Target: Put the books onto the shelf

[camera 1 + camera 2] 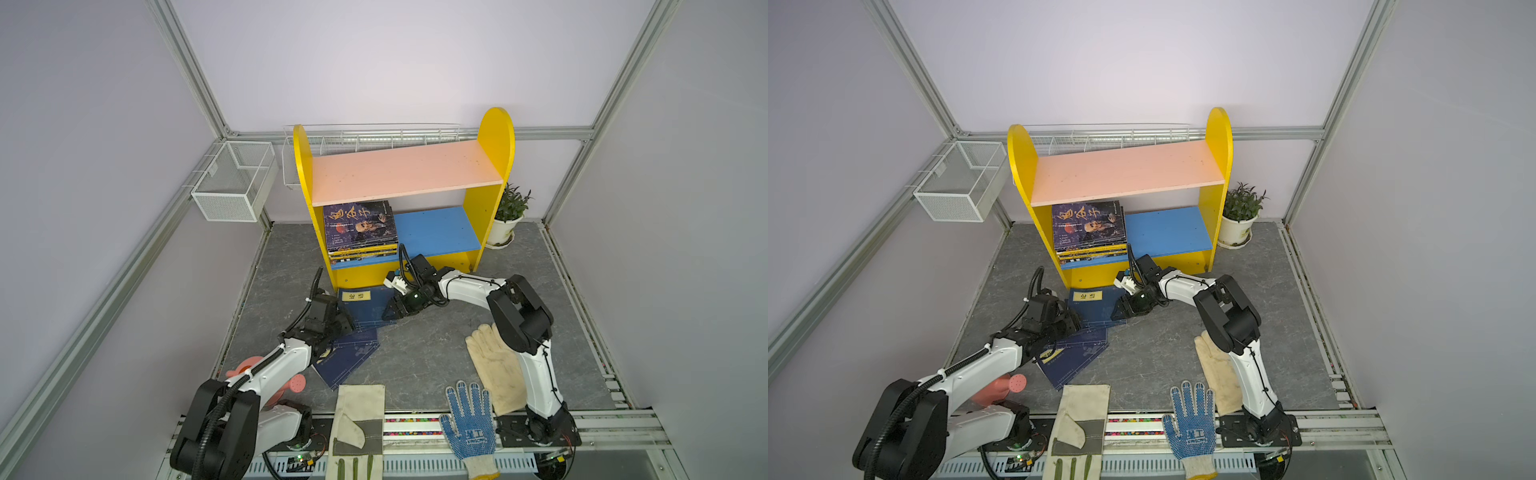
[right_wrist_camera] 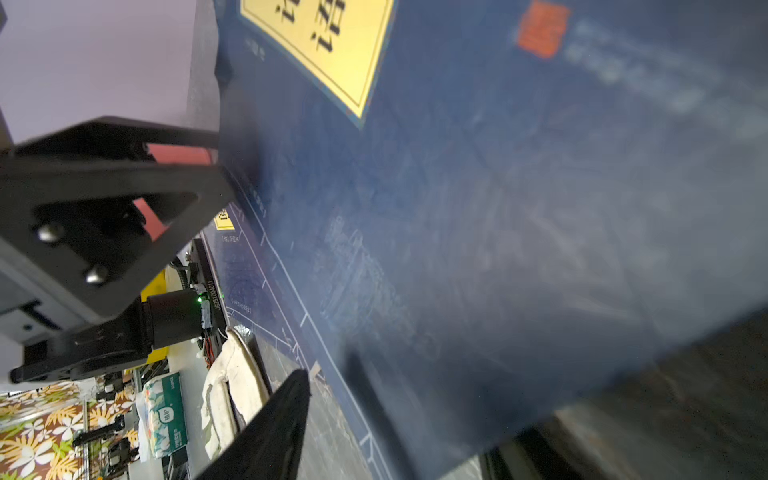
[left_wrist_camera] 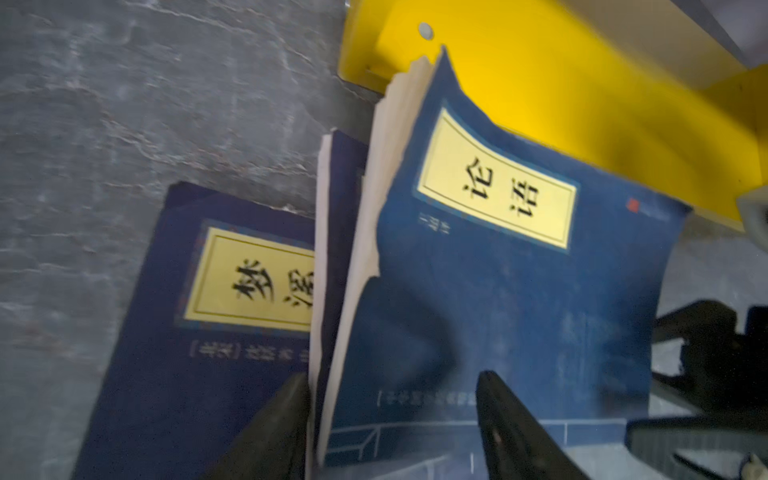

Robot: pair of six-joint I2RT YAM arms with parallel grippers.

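The step in hand is picking up a navy book [image 3: 519,291] with the yellow title label, which lies on the table between the two grippers, just in front of the shelf [image 1: 490,137] base. The left gripper [image 3: 390,378] is at its near left corner and the right gripper [image 1: 390,309] at its right edge.

In the left wrist view the left jaws stand clearly apart. One finger [image 3: 286,415] sits beside the ragged page edge and the other finger [image 3: 498,415] lies over the cover, which buckles between them, so the gripper straddles the edge without a firm pinch. The right wrist view shows a single fingertip with the cover filling the view past it. The right gripper has not closed on the book.

A second navy book [image 3: 208,332] lies partly under the first, on the left gripper's side. Beyond both grippers, a stack of books [image 1: 359,228] already rests on the left of the blue lower board [image 1: 436,232], and the pink upper board [image 1: 399,170] is bare.

The next move probably calls for closing on this one book alone, leaving the one beneath, then lifting it level over the yellow base onto the lower board.
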